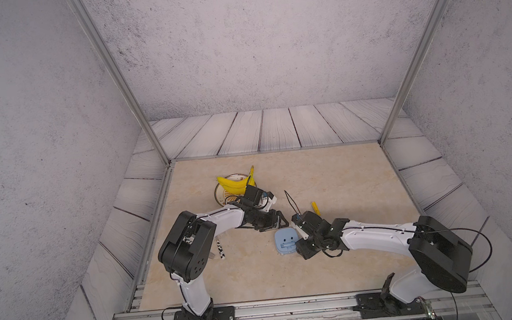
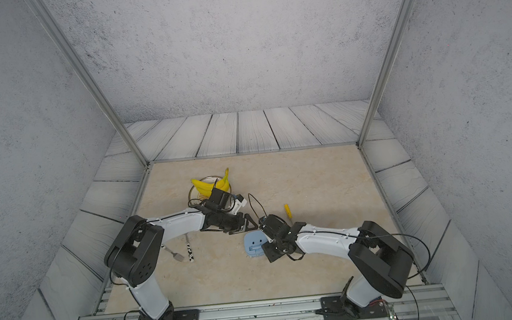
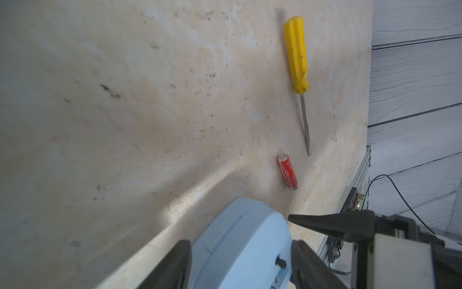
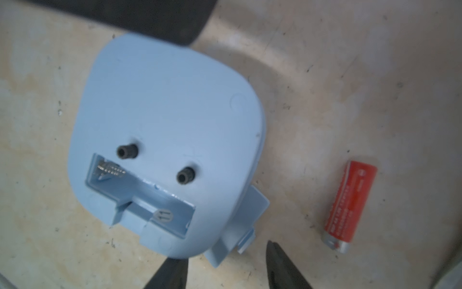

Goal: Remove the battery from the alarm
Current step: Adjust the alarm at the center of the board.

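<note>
Right wrist view: the battery point(image 4: 350, 207) lies flat on the table beside the alarm point(image 4: 162, 112), clear of it and touching nothing; extraction is therefore judged complete. The alarm rests face down so that its back faces up for access; its battery compartment point(image 4: 140, 192) stands open and empty, spring contact exposed. A blue flap point(image 4: 250, 212), probably the compartment cover, protrudes from under the alarm's corner nearest the battery. The right gripper point(image 4: 225, 262) hangs at that corner, jaws apart and holding nothing. The left gripper point(image 3: 240, 242) straddles the alarm's opposite edge, presumably to steady the body; whether its jaws press on the casing cannot be told. The screwdriver point(image 3: 297, 55) lies beyond the battery from the alarm. Further off, a plate point(image 1: 219, 191) carries bananas point(image 1: 233, 183).
</note>
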Available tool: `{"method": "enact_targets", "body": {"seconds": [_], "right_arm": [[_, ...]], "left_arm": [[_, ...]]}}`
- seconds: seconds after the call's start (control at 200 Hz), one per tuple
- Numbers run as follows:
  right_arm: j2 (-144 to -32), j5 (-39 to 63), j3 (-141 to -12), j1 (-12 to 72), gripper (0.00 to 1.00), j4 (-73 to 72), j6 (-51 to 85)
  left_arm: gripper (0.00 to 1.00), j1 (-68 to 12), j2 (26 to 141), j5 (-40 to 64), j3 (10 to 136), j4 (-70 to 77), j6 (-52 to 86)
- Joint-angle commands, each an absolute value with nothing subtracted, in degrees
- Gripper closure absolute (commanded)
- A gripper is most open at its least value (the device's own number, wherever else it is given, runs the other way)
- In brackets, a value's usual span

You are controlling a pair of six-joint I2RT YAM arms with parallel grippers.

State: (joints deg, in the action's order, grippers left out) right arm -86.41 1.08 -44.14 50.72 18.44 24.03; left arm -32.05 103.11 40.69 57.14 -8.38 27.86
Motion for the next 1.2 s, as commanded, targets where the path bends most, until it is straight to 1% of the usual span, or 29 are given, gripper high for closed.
{"method": "enact_targets", "body": {"seconds": [0.0,0.325,0.52,0.651,0.806,0.961,1.066,1.196], "right_arm": [[-87.0,-2.3,-46.4,50.8,0.46,18.2,25.0],[-89.9,-2.7,-50.0,48.7,0.45,19.8,23.0],[-91.1,-1.6,-51.8,47.6,0.45,20.4,22.6],[-89.1,-0.3,-51.5,47.1,0.44,22.3,23.1],[-82.8,3.0,-47.2,45.8,0.44,23.7,25.9],[-75.8,9.7,-39.1,44.5,0.44,17.7,33.2],[-74.8,13.5,-34.4,44.0,0.45,11.4,38.1],[-77.2,17.5,-30.3,42.2,0.53,2.7,42.7]], "left_arm": [[0.31,-32.3,101.4,42.7,54.5,-6.6,27.7],[0.31,-32.3,93.3,41.3,44.8,-2.8,31.4],[0.31,-32.4,92.1,42.4,41.0,1.7,34.4],[0.3,-32.4,90.4,41.9,39.9,2.7,35.5],[0.3,-32.4,85.8,40.1,37.9,2.0,36.4],[0.28,-32.3,79.4,36.5,34.4,0.5,37.5],[0.28,-32.3,75.5,34.5,31.9,0.1,38.9],[0.27,-32.3,72.5,33.1,29.9,-1.0,39.7]]}}
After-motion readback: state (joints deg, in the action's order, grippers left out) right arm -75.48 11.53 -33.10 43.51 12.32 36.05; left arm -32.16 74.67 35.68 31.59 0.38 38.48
